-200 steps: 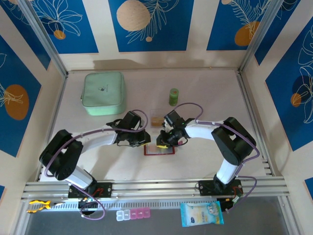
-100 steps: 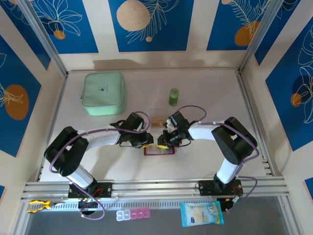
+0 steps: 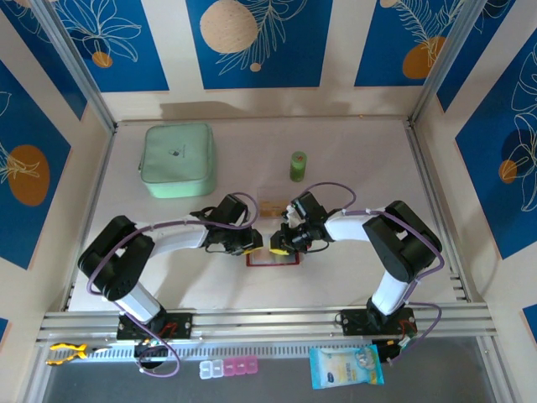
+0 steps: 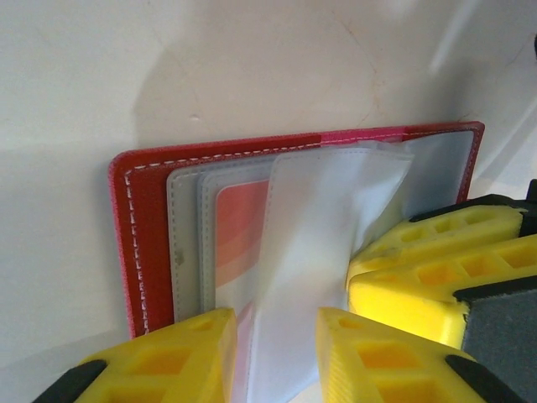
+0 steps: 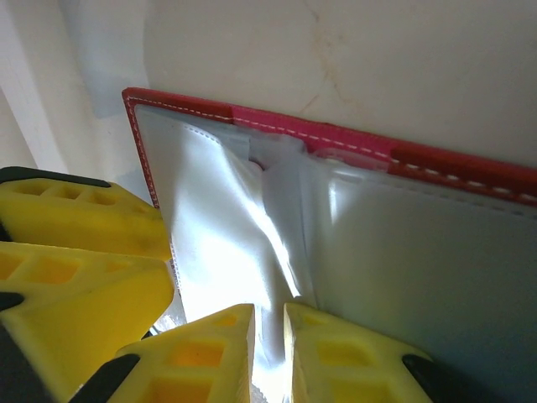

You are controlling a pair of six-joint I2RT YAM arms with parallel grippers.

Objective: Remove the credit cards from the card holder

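While right end effector point(image 5: 268, 309) pinches card holder point(image 4: 134, 218), left end effector point(image 4: 273, 319) slightly parted, mint pouch point(image 3: 177, 159) behind

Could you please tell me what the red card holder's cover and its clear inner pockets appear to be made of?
The card holder's cover looks like red leather or imitation leather with a matte finish and white stitching along its edge; I can't tell which of the two it is. The clear pockets look like thin, soft plastic film, glossy and greyish: they crease, buckle and catch glare.
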